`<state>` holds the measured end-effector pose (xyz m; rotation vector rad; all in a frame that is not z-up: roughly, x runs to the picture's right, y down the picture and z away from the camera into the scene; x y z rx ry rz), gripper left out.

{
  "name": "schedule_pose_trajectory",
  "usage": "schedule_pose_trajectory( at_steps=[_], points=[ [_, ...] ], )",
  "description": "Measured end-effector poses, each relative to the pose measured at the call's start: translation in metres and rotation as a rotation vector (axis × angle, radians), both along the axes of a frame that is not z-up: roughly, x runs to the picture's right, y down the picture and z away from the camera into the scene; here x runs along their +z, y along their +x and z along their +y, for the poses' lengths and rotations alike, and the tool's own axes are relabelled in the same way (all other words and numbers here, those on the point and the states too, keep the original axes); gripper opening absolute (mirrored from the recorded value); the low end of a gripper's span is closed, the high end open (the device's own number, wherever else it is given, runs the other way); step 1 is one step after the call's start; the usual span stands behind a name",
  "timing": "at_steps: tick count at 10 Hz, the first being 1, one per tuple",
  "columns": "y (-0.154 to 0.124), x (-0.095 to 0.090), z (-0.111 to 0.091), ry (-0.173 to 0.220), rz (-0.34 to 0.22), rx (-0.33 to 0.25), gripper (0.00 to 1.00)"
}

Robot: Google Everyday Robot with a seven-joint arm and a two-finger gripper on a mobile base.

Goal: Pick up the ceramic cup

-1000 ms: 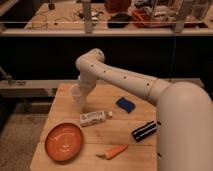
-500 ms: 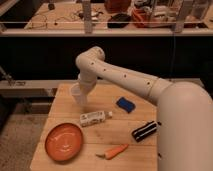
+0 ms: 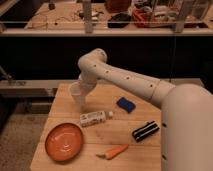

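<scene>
The ceramic cup [image 3: 75,93] is small, plain and white, at the back left of the wooden table [image 3: 135,150]. My gripper [image 3: 81,98] is right at the cup, reaching down from the white arm [image 3: 125,80] that crosses the table from the right. The arm's end covers the cup's right side. I cannot tell whether the cup rests on the table or hangs just above it.
A white bottle with a label [image 3: 93,118] lies in front of the cup. An orange plate [image 3: 64,141] sits at the front left, a carrot [image 3: 114,151] at the front, a blue sponge [image 3: 126,104] and a black striped object [image 3: 145,130] to the right. Cluttered benches stand behind.
The arm's end and the cup look very slightly higher than a second ago. Nothing else has moved.
</scene>
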<state>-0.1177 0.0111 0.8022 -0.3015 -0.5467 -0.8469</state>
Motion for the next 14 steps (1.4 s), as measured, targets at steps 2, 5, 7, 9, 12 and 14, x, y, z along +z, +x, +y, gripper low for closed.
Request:
schedule_pose_trajectory(
  at_steps=[2, 5, 7, 9, 12, 14],
  points=[
    [-0.008, 0.020, 0.010, 0.062, -0.117, 0.048, 0.02],
    [-0.018, 0.032, 0.014, 0.051, -0.157, 0.036, 0.29],
    [-0.020, 0.035, 0.016, 0.039, -0.164, 0.034, 0.52],
    [-0.021, 0.036, 0.019, 0.034, -0.170, 0.036, 0.68],
    [-0.017, 0.035, 0.023, 0.037, -0.180, 0.042, 0.80],
    [-0.010, 0.032, 0.025, 0.046, -0.180, 0.046, 0.80]
  ],
)
